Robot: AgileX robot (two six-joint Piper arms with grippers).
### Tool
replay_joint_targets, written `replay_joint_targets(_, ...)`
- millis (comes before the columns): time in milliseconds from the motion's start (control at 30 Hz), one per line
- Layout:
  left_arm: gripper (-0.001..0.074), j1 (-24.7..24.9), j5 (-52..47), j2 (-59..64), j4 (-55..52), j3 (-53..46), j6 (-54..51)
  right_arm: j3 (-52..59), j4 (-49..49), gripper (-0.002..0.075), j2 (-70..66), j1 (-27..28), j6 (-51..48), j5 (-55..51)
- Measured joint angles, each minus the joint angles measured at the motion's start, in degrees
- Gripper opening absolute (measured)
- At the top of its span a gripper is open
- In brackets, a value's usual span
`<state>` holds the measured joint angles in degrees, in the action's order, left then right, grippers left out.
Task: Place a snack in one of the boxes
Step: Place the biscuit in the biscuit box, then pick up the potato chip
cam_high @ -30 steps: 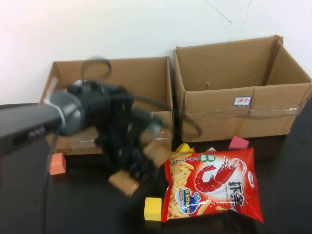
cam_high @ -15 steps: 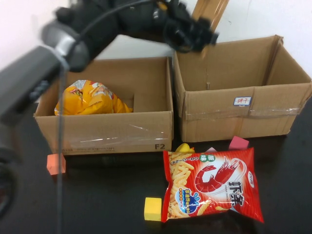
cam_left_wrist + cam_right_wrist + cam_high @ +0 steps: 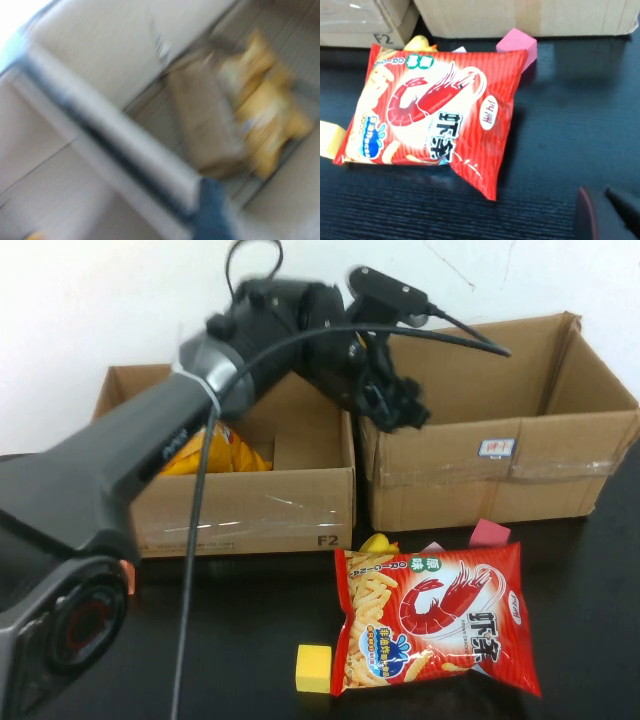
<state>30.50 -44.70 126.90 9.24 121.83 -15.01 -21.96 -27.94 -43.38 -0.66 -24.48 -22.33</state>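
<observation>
A red shrimp-chip bag [image 3: 435,615] lies flat on the black table in front of the two open cardboard boxes; it also shows in the right wrist view [image 3: 437,120]. A yellow snack bag [image 3: 205,450] lies inside the left box [image 3: 250,510], and shows blurred in the left wrist view [image 3: 265,125]. My left gripper [image 3: 397,405] is raised over the wall between the left box and the right box [image 3: 480,470]. My right gripper [image 3: 607,215] hovers well above the table to the right of the red bag and holds nothing.
A yellow block [image 3: 313,668] lies at the red bag's front left corner. A pink block [image 3: 489,533] and a small yellow object [image 3: 375,542] lie between the red bag and the boxes. My left arm spans the left side of the table.
My left arm swung up from the table in front of the left box, passed high above the boxes, and now its gripper has come down to the wall between them.
</observation>
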Motion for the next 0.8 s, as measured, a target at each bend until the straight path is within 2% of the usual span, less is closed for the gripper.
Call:
replay_joint_targets(167,0.0119,0.0,-12.8,-4.0,-11.9,2.9,2.2,0.0,0.0,0.0029,0.0,0.0,-0.8,-0.3)
replay_joint_targets(267,0.0036,0.0,-19.3,-7.3,-16.2,3.7,2.8,0.0,-2.0,0.0029,0.0,0.0,-2.6,-0.3)
replay_joint_targets(400,0.0008,0.0,-25.1,-13.6,-18.0,3.9,3.4,0.0,-8.8,0.003,0.0,0.0,-9.6,-0.3)
replay_joint_targets(600,0.0001,0.0,-26.9,-25.4,-18.2,2.5,5.1,0.0,-18.2,0.0049,0.0,0.0,-18.5,-1.2)
replay_joint_targets(700,0.0001,0.0,-27.0,-33.3,-18.2,-3.1,6.2,0.0,-19.3,0.0127,0.0,0.0,-20.3,-1.3)
replay_joint_targets(800,0.0,0.0,-26.2,-40.9,-18.2,-12.0,7.2,0.0,-19.5,0.0265,-0.3,0.0,-21.4,-1.3)
